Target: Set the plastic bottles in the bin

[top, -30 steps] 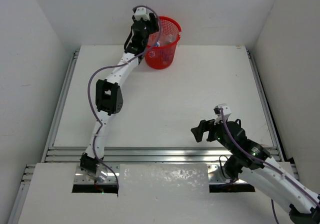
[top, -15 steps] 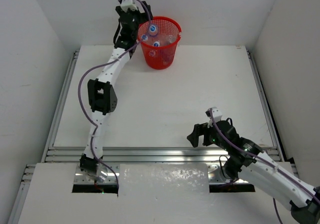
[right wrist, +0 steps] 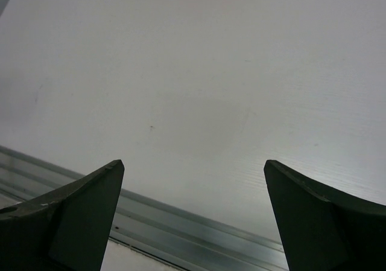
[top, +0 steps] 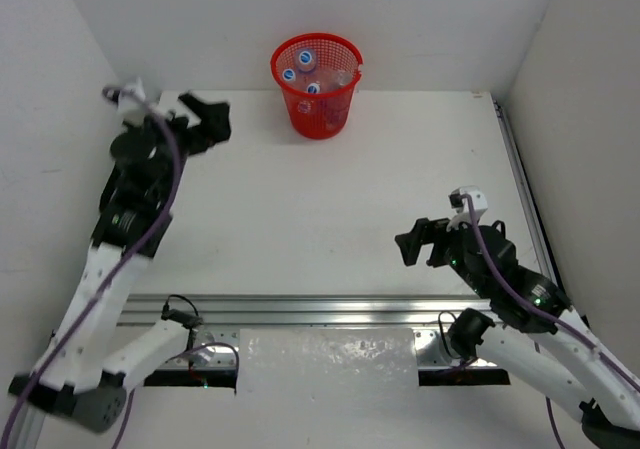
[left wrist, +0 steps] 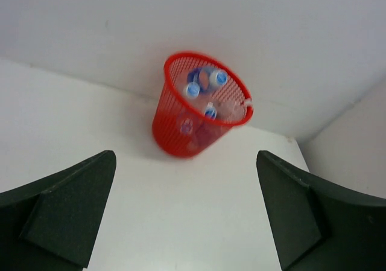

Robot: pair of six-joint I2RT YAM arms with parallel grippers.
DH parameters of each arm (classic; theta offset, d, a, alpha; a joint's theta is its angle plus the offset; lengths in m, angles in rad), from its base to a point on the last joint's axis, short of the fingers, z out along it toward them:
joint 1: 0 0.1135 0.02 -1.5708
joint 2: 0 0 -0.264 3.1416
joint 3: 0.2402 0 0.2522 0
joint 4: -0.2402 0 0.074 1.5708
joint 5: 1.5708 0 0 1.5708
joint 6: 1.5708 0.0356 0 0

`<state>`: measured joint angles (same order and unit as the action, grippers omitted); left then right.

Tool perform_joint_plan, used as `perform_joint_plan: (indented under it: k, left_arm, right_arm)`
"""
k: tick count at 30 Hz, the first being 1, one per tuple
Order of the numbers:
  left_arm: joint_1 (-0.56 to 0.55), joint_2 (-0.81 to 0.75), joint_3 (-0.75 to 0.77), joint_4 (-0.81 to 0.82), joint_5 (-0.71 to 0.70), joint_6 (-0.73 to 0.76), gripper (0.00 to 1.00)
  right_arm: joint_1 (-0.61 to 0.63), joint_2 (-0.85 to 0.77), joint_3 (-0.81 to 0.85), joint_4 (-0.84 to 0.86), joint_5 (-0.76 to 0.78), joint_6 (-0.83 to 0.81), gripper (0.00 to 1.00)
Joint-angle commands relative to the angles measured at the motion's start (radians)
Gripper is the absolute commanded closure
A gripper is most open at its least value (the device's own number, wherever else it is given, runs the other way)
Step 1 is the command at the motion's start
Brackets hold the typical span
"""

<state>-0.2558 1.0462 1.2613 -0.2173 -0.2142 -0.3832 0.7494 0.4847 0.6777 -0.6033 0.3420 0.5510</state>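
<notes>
Plastic bottles point(top: 305, 61) inside upright red bin point(top: 322, 119).

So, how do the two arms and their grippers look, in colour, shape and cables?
Both the left arm and the right arm have white link shells with black joints, and a thin purple cable runs along each. The left gripper and the right gripper are black. In the wrist views the fingers are dark wedges.

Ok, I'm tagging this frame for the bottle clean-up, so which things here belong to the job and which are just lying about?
Job:
plastic bottles, inside the bin
left tool and right tool, both open, holding nothing

Not the job:
table
metal rails along its near edge
</notes>
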Motion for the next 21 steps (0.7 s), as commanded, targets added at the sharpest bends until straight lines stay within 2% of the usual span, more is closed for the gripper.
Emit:
perform_joint_plan:
  k: [1, 5, 6, 10, 12, 16, 21]
  left_arm:
    - [-0.007, -0.181, -0.241, -0.137, 0.027, -0.053, 0.00]
    - [-0.007, -0.365, -0.388, -0.270, 0.013, 0.062, 0.00]
    - [-0.007, -0.365, -0.410, -0.278, 0.003, 0.073, 0.00]
    - [-0.007, -0.536, -0.522, -0.260, -0.045, 0.055, 0.00]
    - [-0.007, -0.602, -0.536, -0.246, -0.005, 0.067, 0.00]
    - [-0.007, -0.646, -0.545, -0.257, -0.086, 0.047, 0.00]
    - [-0.007, -0.657, -0.545, -0.269, -0.100, 0.032, 0.00]
  right_arm:
    - [0.002, -0.004, 0.095, -0.163, 0.139, -0.020, 0.01]
    - [0.002, -0.056, 0.151, -0.255, 0.210, -0.051, 0.01]
    - [0.002, -0.070, 0.151, -0.262, 0.219, -0.054, 0.01]
    - [0.002, -0.158, 0.115, -0.254, 0.223, -0.063, 0.01]
    - [0.004, -0.204, 0.091, -0.244, 0.198, -0.074, 0.01]
    - [0.002, -0.228, 0.077, -0.237, 0.158, -0.085, 0.01]
    - [0.002, -0.199, 0.071, -0.240, 0.161, -0.079, 0.01]
